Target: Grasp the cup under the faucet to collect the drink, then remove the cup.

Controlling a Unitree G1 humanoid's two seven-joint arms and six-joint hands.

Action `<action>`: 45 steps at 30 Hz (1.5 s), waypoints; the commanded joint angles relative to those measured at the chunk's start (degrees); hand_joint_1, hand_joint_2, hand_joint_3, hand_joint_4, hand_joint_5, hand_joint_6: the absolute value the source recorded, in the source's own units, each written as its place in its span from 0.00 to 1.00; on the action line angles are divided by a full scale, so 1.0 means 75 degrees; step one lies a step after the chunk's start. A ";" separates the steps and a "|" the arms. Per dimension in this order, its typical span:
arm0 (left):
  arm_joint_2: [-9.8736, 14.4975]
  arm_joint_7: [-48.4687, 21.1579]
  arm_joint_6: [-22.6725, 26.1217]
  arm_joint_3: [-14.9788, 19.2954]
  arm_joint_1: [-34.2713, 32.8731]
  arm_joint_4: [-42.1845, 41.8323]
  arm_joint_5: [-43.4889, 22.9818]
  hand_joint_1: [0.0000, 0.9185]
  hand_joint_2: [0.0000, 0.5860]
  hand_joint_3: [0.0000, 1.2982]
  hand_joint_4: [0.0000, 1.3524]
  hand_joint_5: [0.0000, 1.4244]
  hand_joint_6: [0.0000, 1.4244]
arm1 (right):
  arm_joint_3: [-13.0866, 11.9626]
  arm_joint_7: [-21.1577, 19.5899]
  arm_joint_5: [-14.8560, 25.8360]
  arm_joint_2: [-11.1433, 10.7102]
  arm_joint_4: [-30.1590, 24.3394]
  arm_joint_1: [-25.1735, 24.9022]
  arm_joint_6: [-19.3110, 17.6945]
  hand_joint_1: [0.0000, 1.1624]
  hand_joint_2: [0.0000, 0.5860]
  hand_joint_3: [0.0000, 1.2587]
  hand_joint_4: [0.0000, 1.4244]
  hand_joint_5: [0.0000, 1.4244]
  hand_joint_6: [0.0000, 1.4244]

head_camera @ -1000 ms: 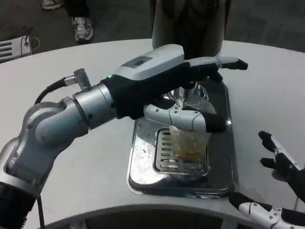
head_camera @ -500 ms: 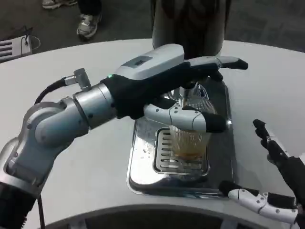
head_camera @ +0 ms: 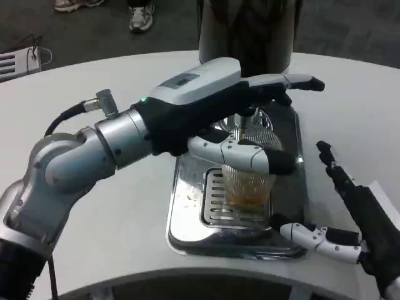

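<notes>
- your left hand (head_camera: 219, 106) reaches in from the left across the middle of the white table (head_camera: 94, 87), its white back turned up and its fingers stretched toward the right.
- that hand is above the cup (head_camera: 249, 184), not grasping it: one white and black finger passes in front of the rim in your view, and the others lie over the far side above it.
- the cup is clear and ribbed, upright on the slotted grate (head_camera: 215, 200) of the shiny metal drip tray (head_camera: 187, 231), with a shallow layer of amber drink in the bottom.
- the faucet (head_camera: 248, 117) is mostly hidden behind your left hand; you can just see it above the cup's mouth, so the cup sits below it.
- behind the tray, at the far edge of the table, stands the dark body of the dispenser (head_camera: 247, 31).
- your right hand (head_camera: 350, 231) is at the near right, released and holding nothing, fingers spread apart.
- one white finger of the right hand lies by the near right corner of the tray; whether it touches the tray you cannot tell. a black finger points up and toward the far side, near the tray's right edge.
- the right hand is apart from the cup.
- on the dark floor beyond the table, a sneaker (head_camera: 141, 17) shows at the top.
</notes>
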 commanded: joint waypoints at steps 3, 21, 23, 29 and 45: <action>0.0149 -0.0249 0.0102 -0.0167 0.0254 0.0210 0.0267 0.00 0.04 0.12 0.08 0.16 0.19 | 0.0132 -0.0271 0.0091 0.0053 0.0413 -0.0387 0.0135 0.67 0.35 0.00 0.00 0.00 0.00; 0.0262 -0.0288 0.0009 -0.0110 0.0164 0.0386 0.0215 0.00 0.02 0.12 0.08 0.16 0.19 | 0.0404 -0.0780 0.0355 0.0132 0.1656 -0.1489 0.0136 0.68 0.35 0.00 0.00 0.00 0.00; 0.0268 -0.0285 0.0006 -0.0105 0.0157 0.0395 0.0214 0.00 0.02 0.12 0.08 0.16 0.19 | 0.0441 -0.0816 0.0377 0.0145 0.1784 -0.1605 0.0126 0.68 0.35 0.00 0.00 0.00 0.00; 0.0287 -0.0255 0.0016 -0.0062 0.0158 0.0403 0.0180 0.00 0.02 0.12 0.08 0.16 0.19 | 0.0530 -0.0882 0.0460 0.0162 0.2108 -0.1855 0.0080 0.68 0.35 0.00 0.00 0.00 0.00; 0.0038 0.0406 -0.0003 0.0473 0.0480 0.0458 -0.0234 0.00 0.02 0.12 0.08 0.15 0.19 | 0.0544 -0.0880 0.0769 0.0093 0.2422 -0.2041 -0.0038 0.68 0.35 0.00 0.00 0.00 0.00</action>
